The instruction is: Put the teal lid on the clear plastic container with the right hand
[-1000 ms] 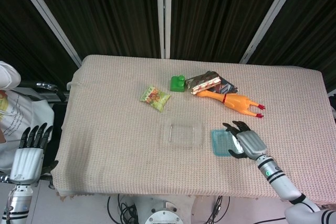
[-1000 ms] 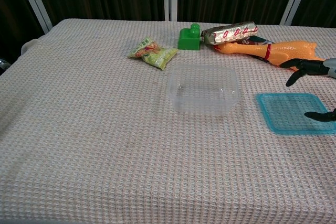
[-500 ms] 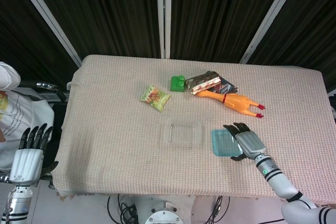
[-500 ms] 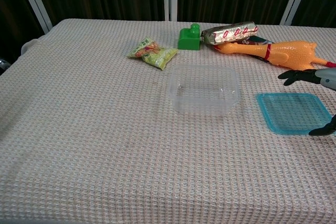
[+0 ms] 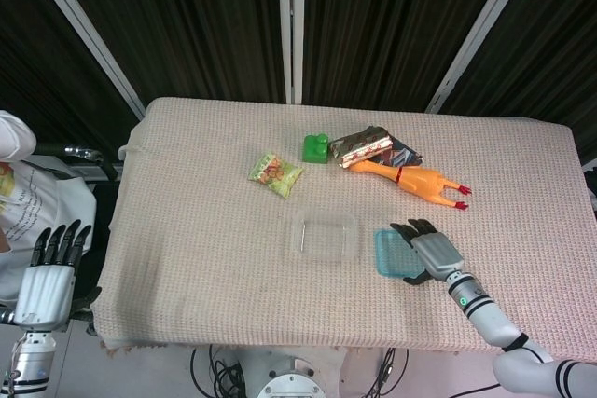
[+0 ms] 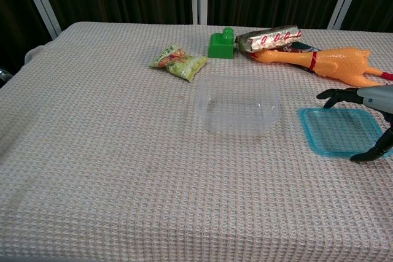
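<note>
- Right robot hand (image 5: 431, 253) (image 6: 368, 115) over the right part of the teal lid (image 5: 392, 253) (image 6: 336, 131); fingers (image 6: 334, 95) spread above the lid's far edge, thumb (image 6: 371, 151) curled down at its near edge. Real grip or just straddling: cannot tell, contact not clear in either view.
- Teal lid lies flat on the bench (image 5: 187, 221) (image 6: 92, 170), mostly under and just left of the right robot hand.
- Clear plastic container (image 5: 324, 237) (image 6: 237, 104) sits upright and uncovered, left of the right robot hand, just beside the lid's left edge with a small gap.
- Rubber chicken (image 5: 410, 179) (image 6: 325, 62) beyond the right robot hand, near its fingertips, not touching.
- Foil snack packet (image 5: 366, 145) (image 6: 270, 38) and green block (image 5: 315, 148) (image 6: 222, 44) further out, beyond and left of that hand.
- Green-yellow snack bag (image 5: 275, 173) (image 6: 177, 62) well left of the right robot hand, beyond the container.
- Left robot hand (image 5: 48, 267) off the bench's left edge, head view only, fingers straight and upright, side by side, holding nothing.
- Bench covered by a beige waffle-weave cloth.
</note>
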Motion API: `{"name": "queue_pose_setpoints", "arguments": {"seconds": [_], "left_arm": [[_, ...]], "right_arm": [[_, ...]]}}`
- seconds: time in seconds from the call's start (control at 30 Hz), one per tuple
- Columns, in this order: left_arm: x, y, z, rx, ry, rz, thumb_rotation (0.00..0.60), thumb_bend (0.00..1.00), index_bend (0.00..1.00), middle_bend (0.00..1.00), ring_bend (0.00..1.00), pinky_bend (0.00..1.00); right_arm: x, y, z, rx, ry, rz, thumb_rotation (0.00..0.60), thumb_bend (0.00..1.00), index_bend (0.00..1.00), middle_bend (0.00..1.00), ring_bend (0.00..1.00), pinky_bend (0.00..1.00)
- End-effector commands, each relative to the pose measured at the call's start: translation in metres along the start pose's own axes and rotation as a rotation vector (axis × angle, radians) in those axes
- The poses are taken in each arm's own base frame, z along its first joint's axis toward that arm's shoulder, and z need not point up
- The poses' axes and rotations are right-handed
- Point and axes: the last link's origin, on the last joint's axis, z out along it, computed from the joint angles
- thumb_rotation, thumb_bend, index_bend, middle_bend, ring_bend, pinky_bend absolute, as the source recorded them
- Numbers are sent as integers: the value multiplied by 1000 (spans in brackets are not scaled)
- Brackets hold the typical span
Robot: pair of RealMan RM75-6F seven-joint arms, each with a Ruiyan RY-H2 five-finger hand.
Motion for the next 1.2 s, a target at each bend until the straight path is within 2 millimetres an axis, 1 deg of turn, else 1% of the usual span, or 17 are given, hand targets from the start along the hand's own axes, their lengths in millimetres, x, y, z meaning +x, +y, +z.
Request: {"name": "queue_pose_setpoints", "arguments": {"seconds": [0.03, 0.13, 0.27, 0.33, 0.43, 0.6, 0.73, 0.87, 0.97, 1.07, 1.13, 1.2], "left_arm": [[0, 1, 1, -2, -3, 2, 600, 38, 70, 23, 0, 0], [0, 1, 2, -5, -3, 1, 600, 39, 70, 23, 0, 0], [0, 0, 1, -1, -1, 1, 600, 39, 70, 23, 0, 0], [0, 0, 0, 1, -3, 1, 600, 39, 70, 23, 0, 0], [0, 0, 0, -3, -3, 1, 600, 39, 70, 23, 0, 0], [1, 0, 1, -10, 1, -1, 600, 39, 70, 23, 0, 0], [1, 1, 1, -21, 6, -3, 600, 39, 70, 23, 0, 0], [1, 1, 2, -28, 15, -8, 600, 39, 70, 23, 0, 0], [0, -1, 1, -26, 12, -10, 600, 39, 70, 23, 0, 0], [0, -4, 0, -23, 13, -11, 600, 39, 70, 23, 0, 0], [1, -6, -1, -18, 17, -16, 600, 39, 70, 23, 0, 0], [1, -8, -1, -17, 19, -18, 600, 39, 70, 23, 0, 0]], "right_arm": [[0, 2, 3, -7, -5, 4, 600, 3, 0, 145, 0, 0], [0, 3, 9, -8, -12, 12, 600, 10, 0, 166, 0, 0], [5, -1, 6, 8, 10, 34, 600, 55, 0, 330, 0, 0], [11, -2, 2, 16, 36, 53, 600, 88, 0, 371, 3, 0], [23, -7, -5, 31, 83, 75, 600, 115, 0, 386, 5, 0], [50, -25, -11, 65, 147, 109, 600, 127, 0, 387, 5, 0], [69, -52, -5, 88, 148, 110, 600, 133, 0, 389, 5, 0], [82, -88, 7, 95, 121, 134, 600, 175, 0, 390, 5, 0], [86, -113, 14, 101, 109, 155, 600, 212, 0, 391, 5, 0], [87, -133, 22, 95, 107, 146, 600, 223, 0, 391, 5, 0], [86, -150, 29, 86, 98, 143, 600, 227, 0, 391, 5, 0], [84, -162, 33, 80, 88, 145, 600, 229, 0, 391, 5, 0]]}}
